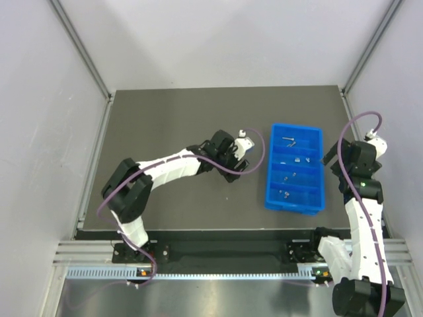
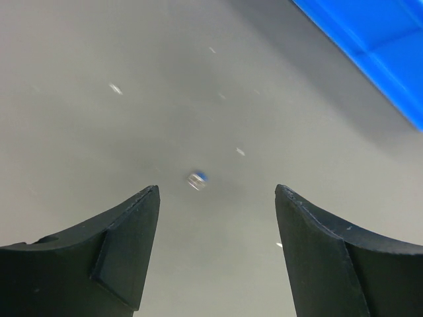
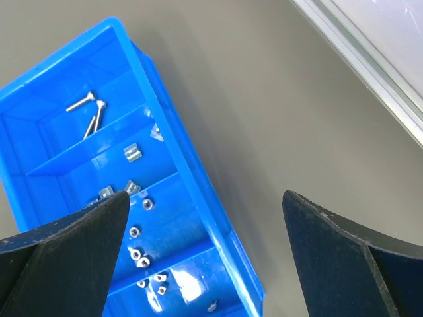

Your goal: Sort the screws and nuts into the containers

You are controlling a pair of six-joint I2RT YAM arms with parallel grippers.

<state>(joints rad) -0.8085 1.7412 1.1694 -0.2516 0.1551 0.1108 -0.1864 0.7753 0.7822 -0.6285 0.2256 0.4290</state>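
A loose bit (image 2: 196, 179), small, silvery and too blurred to call nut or screw, lies on the table (image 1: 165, 112) just ahead of the left gripper (image 2: 218, 191). It sits in front of the gap between the fingertips, a little nearer the finger (image 2: 125, 254) on the left of that wrist view, and touches neither. These fingers stand wide apart and hold nothing. A corner of the blue tray (image 2: 377, 46) shows well ahead of the other finger, off to its outer side.

The right gripper (image 3: 205, 197) is also spread wide and empty, and hangs above the tray's long side wall. Three screws (image 3: 89, 111) lie close together in the end compartment, far ahead of the finger on the left of this view. Small squarish bits (image 3: 133, 153) lie in the next compartment. The nuts (image 3: 137, 254) lie scattered in the one after that, just beside that same fingertip, and a few more are in the last compartment nearest the wrist.

The table is a matt dark grey sheet, flecked with pale specks close up. Ahead of the right gripper's other finger, a metal edge strip (image 3: 370, 59) borders it. Pale walls (image 1: 39, 99) close in three sides, with aluminium posts (image 1: 79, 46) slanting up the corners. A slotted rail (image 1: 218, 254) runs along the near edge, carrying both arm bases.
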